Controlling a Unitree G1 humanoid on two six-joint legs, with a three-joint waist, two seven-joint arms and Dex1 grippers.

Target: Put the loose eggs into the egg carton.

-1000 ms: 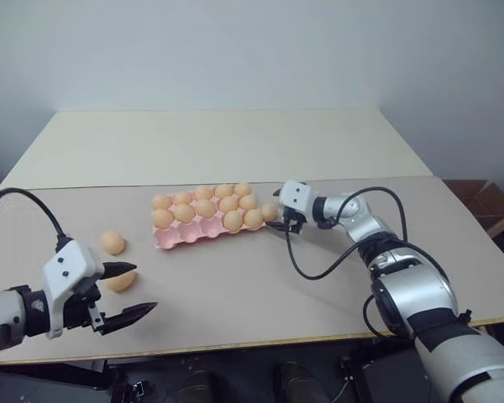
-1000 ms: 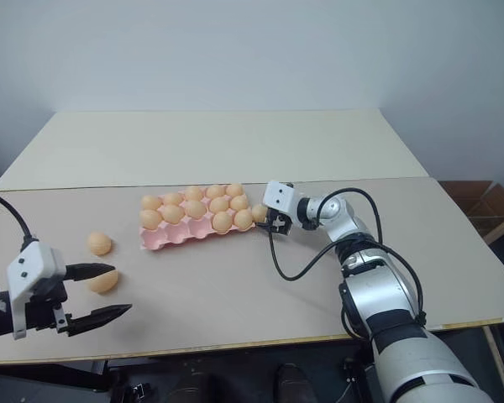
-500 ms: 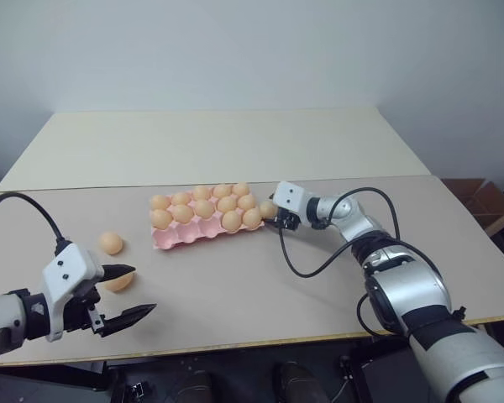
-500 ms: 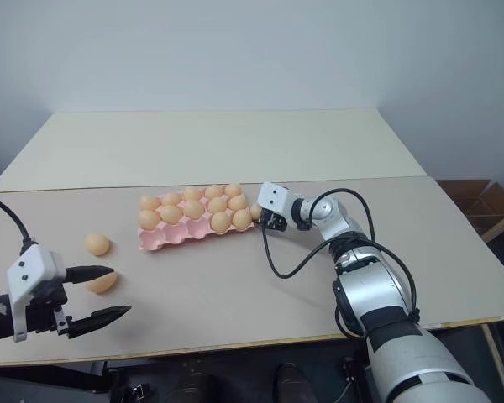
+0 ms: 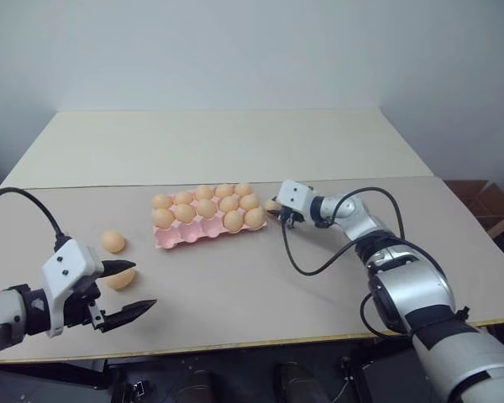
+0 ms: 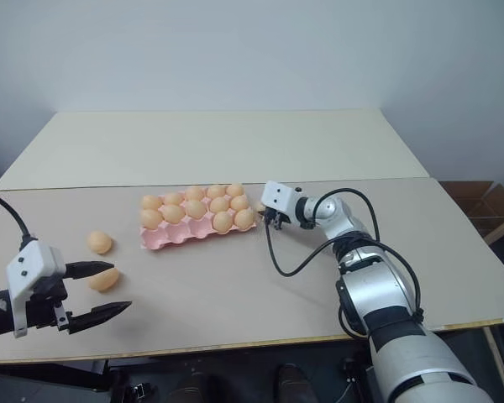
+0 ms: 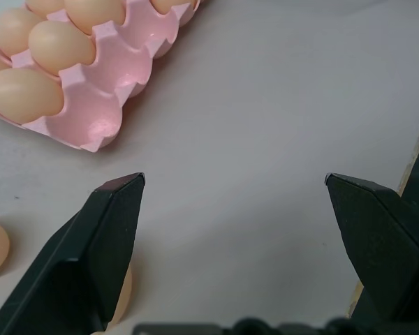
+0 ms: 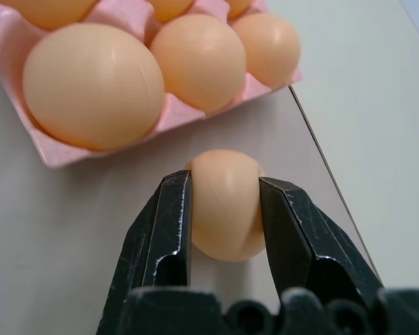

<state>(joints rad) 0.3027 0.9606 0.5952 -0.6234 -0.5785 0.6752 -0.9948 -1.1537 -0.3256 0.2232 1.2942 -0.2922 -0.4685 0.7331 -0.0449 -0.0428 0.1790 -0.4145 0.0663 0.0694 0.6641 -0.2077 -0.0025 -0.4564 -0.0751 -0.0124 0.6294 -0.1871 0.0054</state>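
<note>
Right tool [image 8: 224,209] pinches one egg [image 8: 225,202] beside egg carton [image 5: 197,232], seemingly on surface [image 5: 319,285]; left tool [image 5: 126,290] spread, lower left of frame

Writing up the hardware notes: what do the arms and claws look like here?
Both arms end in a white boxy wrist block with small dark dots, feeding a claw of two black tapered fingers: left claw, right claw. The right arm is glossy silver with black joints. A black cable loops loose along each arm.
</note>
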